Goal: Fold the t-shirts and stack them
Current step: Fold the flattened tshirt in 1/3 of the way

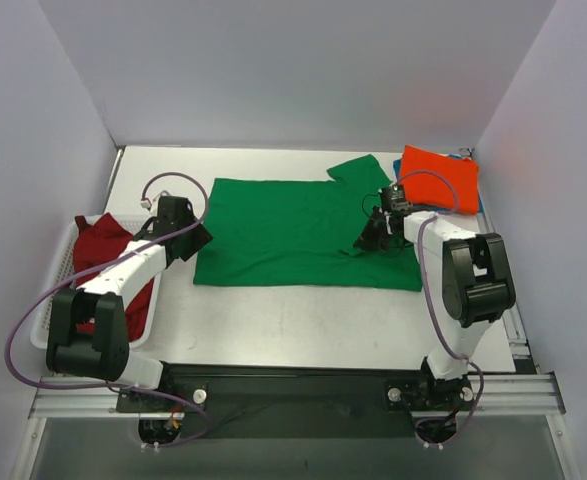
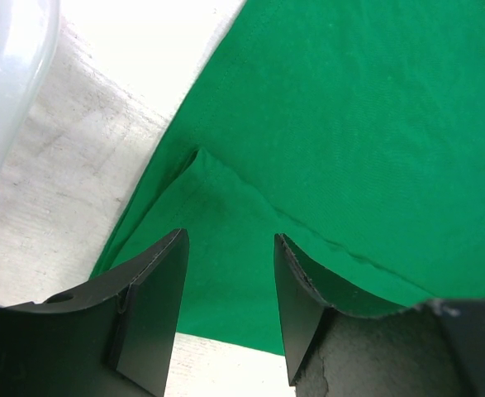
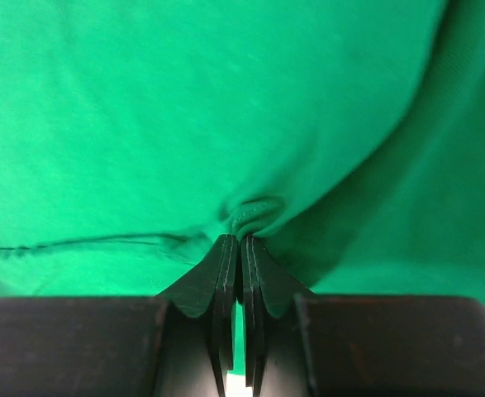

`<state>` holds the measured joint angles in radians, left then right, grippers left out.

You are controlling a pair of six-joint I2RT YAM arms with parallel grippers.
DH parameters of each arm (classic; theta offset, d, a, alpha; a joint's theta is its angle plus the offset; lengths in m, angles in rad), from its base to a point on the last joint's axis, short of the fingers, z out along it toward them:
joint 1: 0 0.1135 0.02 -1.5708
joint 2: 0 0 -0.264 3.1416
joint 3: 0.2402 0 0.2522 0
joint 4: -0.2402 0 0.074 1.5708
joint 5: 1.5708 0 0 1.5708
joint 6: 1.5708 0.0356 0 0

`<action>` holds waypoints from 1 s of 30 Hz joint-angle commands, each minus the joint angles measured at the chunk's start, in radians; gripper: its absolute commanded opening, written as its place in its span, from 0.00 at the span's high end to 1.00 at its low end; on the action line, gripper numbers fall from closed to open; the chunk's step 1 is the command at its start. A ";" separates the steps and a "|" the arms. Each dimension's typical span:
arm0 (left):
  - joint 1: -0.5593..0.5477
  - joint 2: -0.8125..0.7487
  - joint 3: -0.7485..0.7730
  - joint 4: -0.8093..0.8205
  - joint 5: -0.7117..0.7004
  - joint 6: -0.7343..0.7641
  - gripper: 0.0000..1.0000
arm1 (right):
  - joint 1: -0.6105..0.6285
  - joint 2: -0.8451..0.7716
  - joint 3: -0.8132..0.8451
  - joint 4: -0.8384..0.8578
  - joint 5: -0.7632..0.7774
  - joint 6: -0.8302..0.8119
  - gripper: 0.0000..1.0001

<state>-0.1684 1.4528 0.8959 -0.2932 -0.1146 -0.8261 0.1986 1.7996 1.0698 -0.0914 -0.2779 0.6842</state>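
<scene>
The bright green t-shirt (image 1: 293,232) lies spread flat across the middle of the table. My left gripper (image 1: 195,243) is open at the shirt's left edge; in the left wrist view (image 2: 230,273) the jaws stand apart over a folded corner of green cloth (image 2: 217,215) without holding it. My right gripper (image 1: 370,240) is shut on a pinched fold of the green shirt (image 3: 254,217) on its right part. An orange-red t-shirt (image 1: 440,177) lies folded at the back right on a blue one (image 1: 473,207). A dark red t-shirt (image 1: 103,255) lies in the basket.
A white slatted plastic basket (image 1: 53,300) stands at the left table edge, beside my left arm; its rim shows in the left wrist view (image 2: 11,83). Grey walls close in the back and both sides. Bare white table (image 1: 293,320) lies in front of the green shirt.
</scene>
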 commanded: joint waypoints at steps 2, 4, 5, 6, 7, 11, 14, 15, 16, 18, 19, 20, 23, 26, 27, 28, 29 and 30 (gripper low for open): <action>0.003 -0.032 0.005 0.045 0.016 0.015 0.44 | 0.035 0.050 0.138 -0.062 0.017 -0.017 0.97; 0.003 -0.031 0.001 0.046 0.018 0.015 0.44 | 0.056 0.090 0.180 -0.090 0.034 -0.032 0.96; 0.003 -0.031 0.001 0.046 0.021 0.018 0.44 | 0.062 0.101 0.206 -0.114 0.040 -0.047 0.94; 0.003 -0.031 0.003 0.045 0.021 0.021 0.44 | 0.068 0.113 0.247 -0.128 0.055 -0.057 0.92; 0.003 -0.031 0.005 0.043 0.024 0.021 0.44 | 0.081 0.136 0.272 -0.161 0.066 -0.064 0.88; 0.003 -0.032 0.005 0.043 0.029 0.024 0.44 | 0.104 0.175 0.349 -0.218 0.100 -0.104 0.76; 0.001 -0.031 0.003 0.043 0.032 0.022 0.44 | 0.113 0.182 0.387 -0.241 0.111 -0.129 0.69; -0.002 -0.034 0.001 0.043 0.030 0.022 0.44 | 0.116 0.181 0.394 -0.245 0.114 -0.135 0.63; -0.003 -0.035 -0.005 0.045 0.029 0.021 0.44 | 0.116 0.179 0.410 -0.251 0.115 -0.143 0.59; -0.006 -0.043 -0.009 0.046 0.021 0.021 0.44 | 0.117 0.173 0.430 -0.255 0.106 -0.166 0.52; -0.008 -0.045 -0.011 0.043 0.018 0.021 0.44 | 0.119 0.172 0.455 -0.260 0.095 -0.172 0.50; -0.008 -0.046 -0.017 0.045 0.018 0.021 0.44 | 0.117 0.172 0.469 -0.263 0.089 -0.173 0.49; -0.011 -0.055 -0.025 0.043 0.018 0.019 0.44 | 0.116 0.167 0.521 -0.289 0.089 -0.183 0.49; -0.013 -0.069 -0.029 0.042 0.015 0.019 0.44 | 0.108 0.147 0.519 -0.295 0.107 -0.178 0.49; -0.014 -0.075 -0.032 0.036 0.012 0.018 0.44 | 0.104 0.126 0.510 -0.294 0.114 -0.176 0.49; -0.014 -0.080 -0.035 0.035 0.012 0.019 0.44 | 0.101 0.112 0.493 -0.294 0.121 -0.169 0.49; -0.014 -0.084 -0.040 0.034 0.012 0.018 0.44 | 0.101 0.094 0.448 -0.295 0.143 -0.160 0.49; -0.014 -0.095 -0.049 0.029 0.010 0.018 0.44 | 0.094 0.046 0.411 -0.294 0.187 -0.149 0.51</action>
<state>-0.1780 1.4109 0.8574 -0.2863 -0.0963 -0.8215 0.3084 1.9636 1.5444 -0.3264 -0.1761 0.5228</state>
